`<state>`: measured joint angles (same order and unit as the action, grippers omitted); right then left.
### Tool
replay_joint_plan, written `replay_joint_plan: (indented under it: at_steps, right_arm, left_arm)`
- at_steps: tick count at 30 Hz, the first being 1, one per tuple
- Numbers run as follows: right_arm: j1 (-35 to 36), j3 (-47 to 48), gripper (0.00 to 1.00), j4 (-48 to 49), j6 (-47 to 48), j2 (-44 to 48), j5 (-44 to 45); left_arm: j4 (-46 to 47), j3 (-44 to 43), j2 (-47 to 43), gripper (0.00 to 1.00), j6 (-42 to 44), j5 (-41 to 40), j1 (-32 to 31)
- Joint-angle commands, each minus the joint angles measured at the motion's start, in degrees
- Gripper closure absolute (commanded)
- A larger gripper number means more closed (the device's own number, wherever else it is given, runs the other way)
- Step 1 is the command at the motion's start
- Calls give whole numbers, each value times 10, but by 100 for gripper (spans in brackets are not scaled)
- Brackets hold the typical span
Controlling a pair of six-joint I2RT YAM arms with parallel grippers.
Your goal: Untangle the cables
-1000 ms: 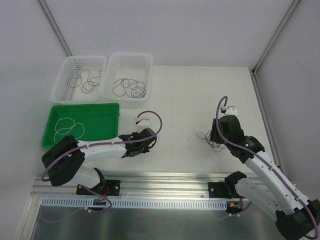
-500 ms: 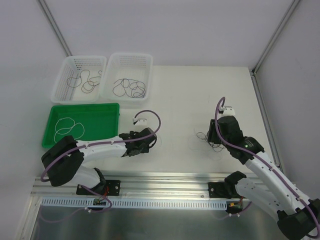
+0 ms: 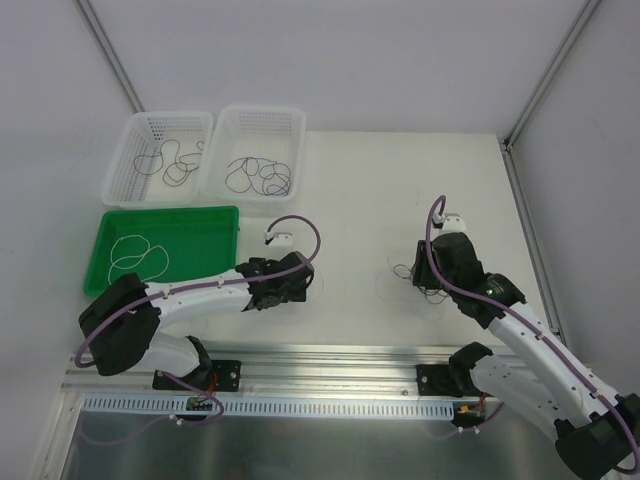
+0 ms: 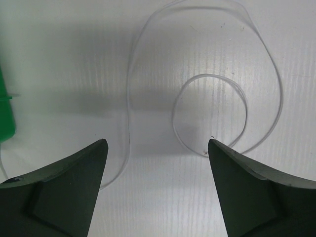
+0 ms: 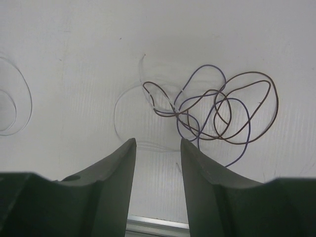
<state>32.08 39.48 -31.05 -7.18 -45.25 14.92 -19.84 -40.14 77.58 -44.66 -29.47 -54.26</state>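
A tangle of thin brown and purple cables [image 5: 217, 111] lies on the white table, with a white strand [image 5: 127, 106] looping off its left side. In the top view this tangle [image 3: 412, 280] sits just left of my right gripper [image 3: 432, 270]. That gripper [image 5: 158, 142] hovers short of the tangle, jaws partly apart, nothing between them. My left gripper [image 4: 157, 143] stands wide open over a separate white cable [image 4: 212, 113] that curls in a loose spiral on the table. It touches neither finger. In the top view the left gripper [image 3: 298, 282] is right of the green tray.
Two white baskets [image 3: 170, 116] [image 3: 262, 108] at the back left each hold dark cables. A green tray [image 3: 170, 211] in front of them holds a white cable [image 3: 138, 252]. An aluminium rail [image 3: 320, 360] runs along the table's near edge.
My left gripper has gone from shut to wide open, and the white cable now lies free on the table. My right gripper has shifted slightly left toward the tangle.
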Motion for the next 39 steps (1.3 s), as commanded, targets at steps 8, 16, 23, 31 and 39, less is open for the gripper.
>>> replay_joint_plan:
  at_steps: [8, 16, 23, 31, 39]
  right_arm:
    - [4, -17, 27, 20, 5, 16, -14]
    - [5, -24, 11, 11, 2, 34, -11]
    - [5, -25, 10, 3, 3, 49, -9]
    - [6, -29, 10, -5, 5, 62, -6]
    - [5, -23, 10, -16, 4, 75, -2]
  left_arm:
    - [-12, -67, 107, 30, -8, -9, 11]
    - [-11, -75, 159, 51, -12, 16, 13]
    - [-9, -73, 180, 94, -17, 39, 13]
    - [-10, -93, 136, 100, 15, 30, 13]
    - [-38, -145, -12, 100, 66, 22, 42]
